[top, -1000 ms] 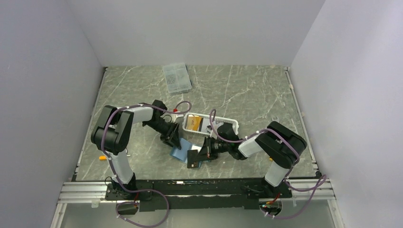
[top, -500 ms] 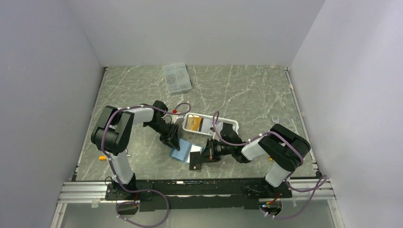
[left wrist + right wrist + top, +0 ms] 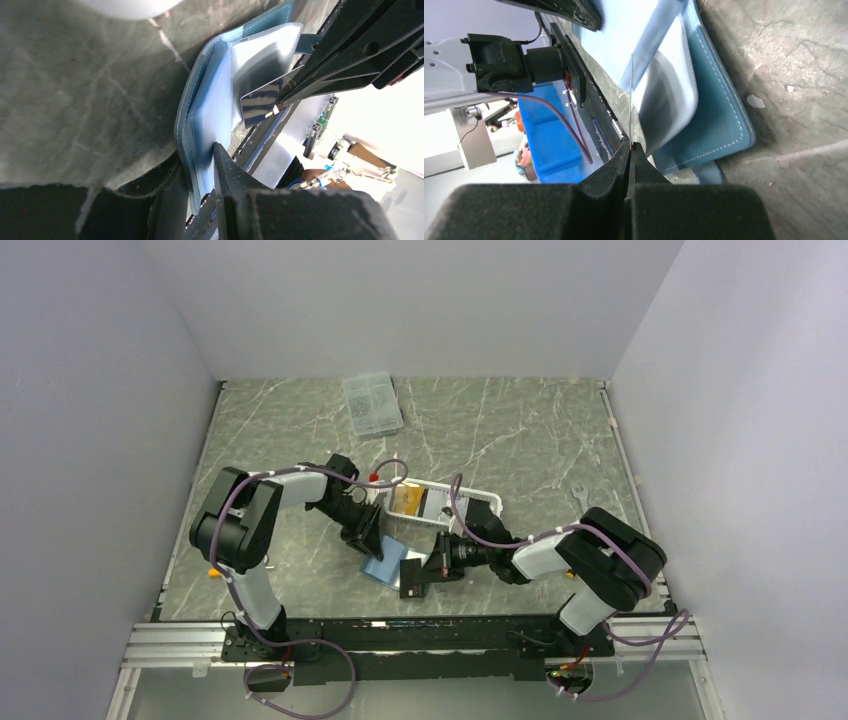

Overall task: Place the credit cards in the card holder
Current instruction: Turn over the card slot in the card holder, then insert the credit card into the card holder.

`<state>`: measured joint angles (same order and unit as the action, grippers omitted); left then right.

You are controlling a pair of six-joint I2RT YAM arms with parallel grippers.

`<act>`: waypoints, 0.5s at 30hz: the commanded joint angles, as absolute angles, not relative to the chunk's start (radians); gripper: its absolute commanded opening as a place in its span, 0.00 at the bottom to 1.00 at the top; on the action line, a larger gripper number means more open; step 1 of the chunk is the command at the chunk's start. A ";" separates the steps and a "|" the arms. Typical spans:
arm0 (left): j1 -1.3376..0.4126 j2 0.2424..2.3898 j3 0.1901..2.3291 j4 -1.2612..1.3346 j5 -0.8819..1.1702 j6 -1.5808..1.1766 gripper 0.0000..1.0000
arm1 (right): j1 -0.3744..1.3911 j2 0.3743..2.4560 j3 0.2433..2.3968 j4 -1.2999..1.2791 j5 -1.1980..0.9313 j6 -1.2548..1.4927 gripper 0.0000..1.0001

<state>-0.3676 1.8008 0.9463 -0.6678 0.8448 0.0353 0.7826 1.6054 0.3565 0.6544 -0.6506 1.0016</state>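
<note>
The card holder (image 3: 383, 562), a teal-blue wallet, lies open on the table with its lighter blue and clear sleeves fanned out (image 3: 210, 100). My left gripper (image 3: 371, 541) is shut on the holder's edge and sleeves (image 3: 200, 170). My right gripper (image 3: 412, 576) is shut on a striped card, which shows face on in the left wrist view (image 3: 260, 102) and edge on in the right wrist view (image 3: 631, 95). The card's free end is at the holder's clear sleeve (image 3: 669, 100). A yellow-gold card (image 3: 405, 499) and a dark card (image 3: 432, 506) lie in the white basket (image 3: 482, 502).
The white slatted basket stands just behind both grippers. A clear compartment box (image 3: 372, 403) lies at the back. A red-tipped item (image 3: 372, 476) is beside the left arm. A small orange piece (image 3: 214, 571) lies at the left edge.
My right arm has barely moved and its gripper still holds the striped card at the holder's sleeves. My left gripper has kept its hold and shifted slightly.
</note>
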 commanded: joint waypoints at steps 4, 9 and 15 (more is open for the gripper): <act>-0.416 1.795 0.941 -0.570 0.872 -0.037 0.27 | 0.795 1.539 0.265 0.702 -0.513 1.012 0.00; -0.452 1.812 0.934 -0.541 0.864 -0.039 0.27 | 0.810 1.593 0.213 0.839 -0.482 1.036 0.00; -0.471 1.807 0.927 -0.542 0.851 -0.040 0.28 | 0.821 1.768 0.210 1.132 -0.527 1.105 0.00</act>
<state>-0.4519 1.7996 0.9367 -0.5606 0.8467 -0.0402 0.8154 1.6550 0.2131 0.9302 -0.5442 1.0584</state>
